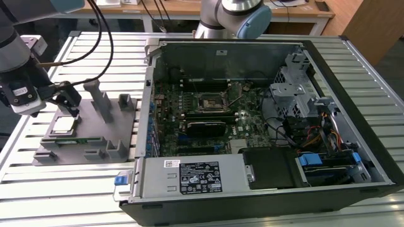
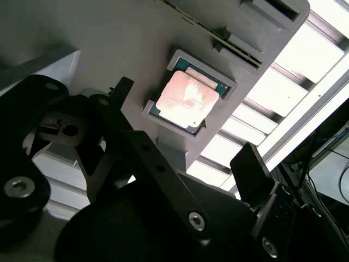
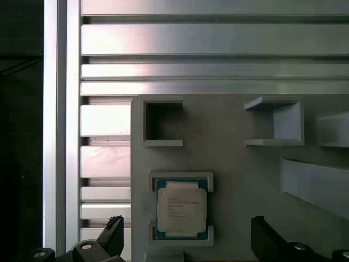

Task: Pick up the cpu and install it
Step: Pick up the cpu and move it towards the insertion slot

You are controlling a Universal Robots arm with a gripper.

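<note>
- Gripper (image 1: 65, 109): a black two-finger pincer on the arm at the exterior view's left, poised over the grey fixture. Its jaws are spread wide and hold nothing.
- Fingertips (image 3: 260, 232): in both wrist views one stands on each side of the cpu, and both are apart from it. The second wrist view shows the same spread (image 2: 185, 120), with one black fingertip (image 2: 251, 164) beyond the recess edge.
- cpu (image 3: 181, 212): a small flat square chip with a silvery top and a thin green edge. It lies flat in a shallow framed recess of the fixture and is not lifted. It also shows in the exterior view (image 1: 63, 124) and in the second wrist view (image 2: 188, 98).
- Grey fixture (image 3: 229, 180): a moulded tray with upright posts and open square pockets. It rests on the table to the exterior view's left of the computer case.
- Memory stick (image 1: 71, 140): long, narrow and green, seated in a fixture slot just beside the cpu recess.
- Table (image 1: 63, 189): slatted aluminium, bearing both the fixture and the case.
- Computer case (image 1: 353, 94): black, lying open, with the motherboard exposed.
- Socket frame (image 1: 208, 101): a black square near the middle of the board, well apart from the cpu.
</note>
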